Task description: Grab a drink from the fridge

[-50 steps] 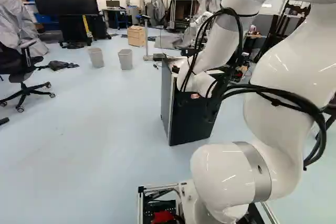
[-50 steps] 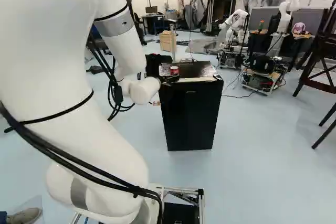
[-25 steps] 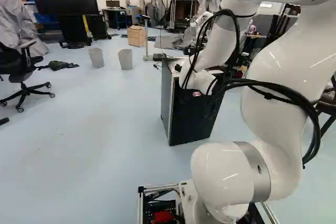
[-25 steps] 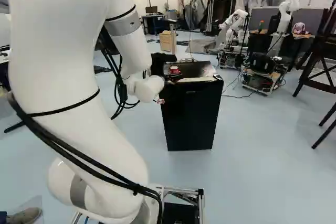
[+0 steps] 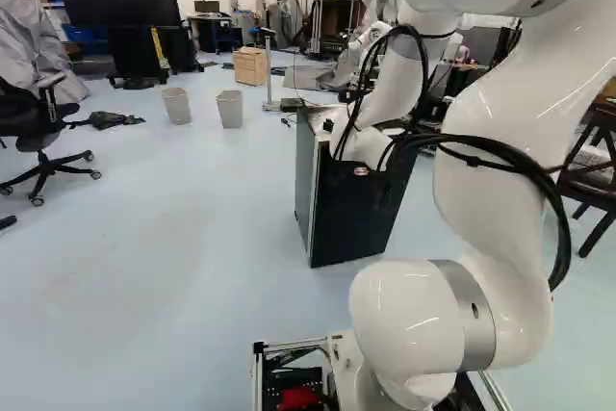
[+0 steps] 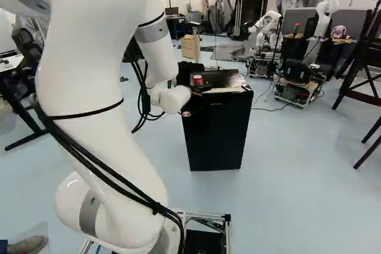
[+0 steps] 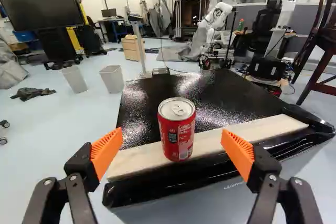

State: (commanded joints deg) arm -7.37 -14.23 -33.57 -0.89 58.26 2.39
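Pale blue floor [image 7: 58, 121] runs out beneath the black fridge [image 6: 217, 135], with grey bins at eleven o'clock beyond it, counting twelve as straight out from our hand [image 7: 172, 148]. That hand stands open, its orange pads [image 7: 106, 153] spread wide, with nothing gripped. Our red drink can [image 7: 177, 129] stands upright on top of the fridge, at twelve o'clock, by the pale strip [image 7: 136, 160] along the near edge; from this low angle we can't be sure its whole base sits on the strip.

If full, as we judge, it should feel fairly heavy for its size and firm; if empty, the thin wall would dent easily. Smooth metal may slip, so we'd want both pads on the straight wall around mid-height, at three and nine o'clock, below the tapered rim. An even, moderate squeeze should do, then straight up.
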